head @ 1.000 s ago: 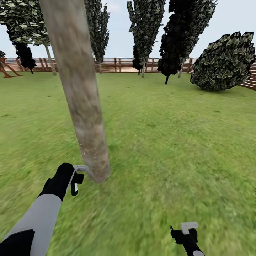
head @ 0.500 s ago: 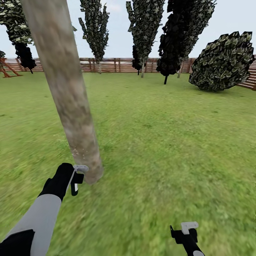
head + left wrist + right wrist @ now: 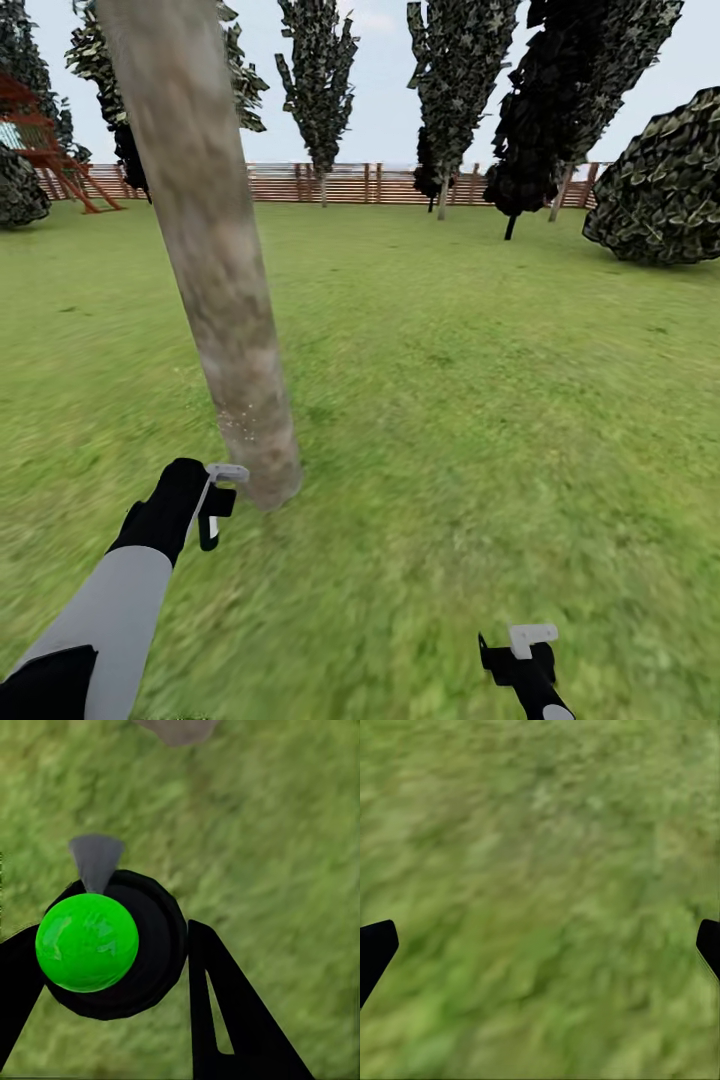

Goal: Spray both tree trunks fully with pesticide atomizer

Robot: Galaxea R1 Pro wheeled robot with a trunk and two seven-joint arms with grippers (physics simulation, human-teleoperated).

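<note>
A thick grey-beige tree trunk (image 3: pixel 215 260) rises from the garden lawn (image 3: pixel 450 400) just ahead on the left, with pale specks low on its bark. My left gripper (image 3: pixel 214 503) hovers beside the trunk's foot, a hand's width short of it. In the left wrist view it (image 3: pixel 112 971) is shut on the pesticide atomizer (image 3: pixel 112 945), a black round body with a bright green spot and a grey nozzle aimed toward the trunk's base (image 3: pixel 176 729). My right gripper (image 3: pixel 505 655) hangs low at the right over bare grass, open, with both fingertips (image 3: pixel 375 945) far apart.
The brown slat fence (image 3: pixel 340 183) closes the lawn at the back. Dark cone-shaped trees (image 3: pixel 455 90) stand before it, and a big round bush (image 3: pixel 665 185) sits at the right. A red play frame (image 3: pixel 45 150) stands far left. Open grass stretches right of the trunk.
The camera has turned left: fence, far trees and bush have slid right in the picture, and the red play frame has come further into view. Both arms hold the same pose.
</note>
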